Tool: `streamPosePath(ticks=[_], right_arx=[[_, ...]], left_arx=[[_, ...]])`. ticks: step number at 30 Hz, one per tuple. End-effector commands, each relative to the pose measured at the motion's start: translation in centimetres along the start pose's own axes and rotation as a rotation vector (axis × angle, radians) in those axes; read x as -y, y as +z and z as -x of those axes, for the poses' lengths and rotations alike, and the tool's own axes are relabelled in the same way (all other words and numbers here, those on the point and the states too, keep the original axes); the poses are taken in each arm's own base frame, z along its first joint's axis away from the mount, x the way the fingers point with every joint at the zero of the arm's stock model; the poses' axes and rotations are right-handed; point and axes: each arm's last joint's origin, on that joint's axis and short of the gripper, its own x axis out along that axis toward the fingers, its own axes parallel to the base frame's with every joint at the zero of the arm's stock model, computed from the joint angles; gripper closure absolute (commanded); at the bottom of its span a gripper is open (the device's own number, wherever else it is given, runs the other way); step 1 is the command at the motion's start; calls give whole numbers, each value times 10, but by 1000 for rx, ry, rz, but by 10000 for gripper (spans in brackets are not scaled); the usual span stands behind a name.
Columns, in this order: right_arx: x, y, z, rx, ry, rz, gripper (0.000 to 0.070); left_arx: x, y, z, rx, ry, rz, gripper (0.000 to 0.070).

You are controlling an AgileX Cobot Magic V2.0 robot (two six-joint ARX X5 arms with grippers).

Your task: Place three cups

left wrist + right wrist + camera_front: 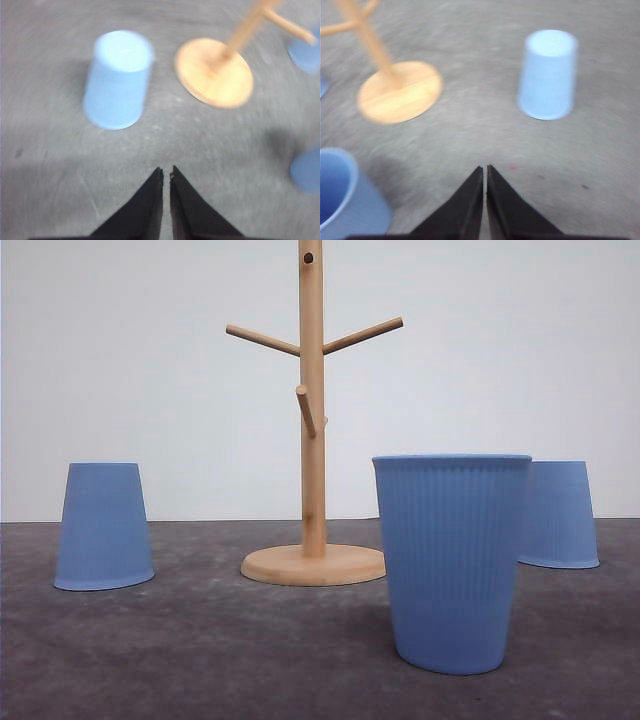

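Observation:
Three light-blue ribbed cups stand on the dark table. One cup [103, 527] is upside down at the left, also the inverted cup [117, 79] ahead of my left gripper [166, 172], which is shut and empty. A second cup [452, 560] stands upright, mouth up, near the front right; its rim [340, 195] shows beside my right gripper [485, 170], also shut and empty. The third cup [560, 514] is upside down at the back right, seen too as the inverted cup [548, 74].
A wooden mug tree [312, 410] with angled pegs rises from a round base [313, 564] at the table's middle, between the cups. Its base [214, 72] [400, 91] lies ahead of both grippers. A plain white wall is behind.

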Motion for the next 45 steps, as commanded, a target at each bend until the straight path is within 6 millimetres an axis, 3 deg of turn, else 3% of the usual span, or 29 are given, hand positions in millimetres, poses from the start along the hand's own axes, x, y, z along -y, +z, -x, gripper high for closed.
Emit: streamPosePath(ticks=[1, 6, 8, 10, 11, 13, 20, 23, 27, 38, 45], right_arx=[[-3, 5, 2, 16, 12, 51, 693], [-9, 5, 1, 8, 49, 78, 693], [-9, 5, 0, 9, 51, 87, 648], [-9, 5, 1, 15, 50, 105, 442], [-9, 5, 1, 17, 50, 106, 321], [-9, 5, 1, 17, 49, 106, 253], [-9, 5, 1, 16, 50, 102, 253], [-9, 5, 1, 16, 50, 95, 253], [-9, 5, 1, 15, 50, 87, 253], [-10, 5, 1, 14, 54, 70, 253], [-10, 5, 1, 13, 54, 70, 253]], left_arx=[[5, 7, 2, 22, 4, -150, 695], [14, 6, 0, 7, -7, -258, 695], [15, 6, 0, 7, -16, -264, 655], [16, 6, 0, 8, -17, -261, 480], [16, 6, 0, 9, -17, -256, 361], [16, 6, 0, 10, -17, -240, 260], [15, 7, -1, 0, -10, -75, 238], [14, 14, -5, -30, 27, 57, 162], [14, 30, -14, -94, 46, 112, 148], [4, 76, -74, -241, 96, 135, 148], [-6, 91, -117, -232, 164, 96, 148]])
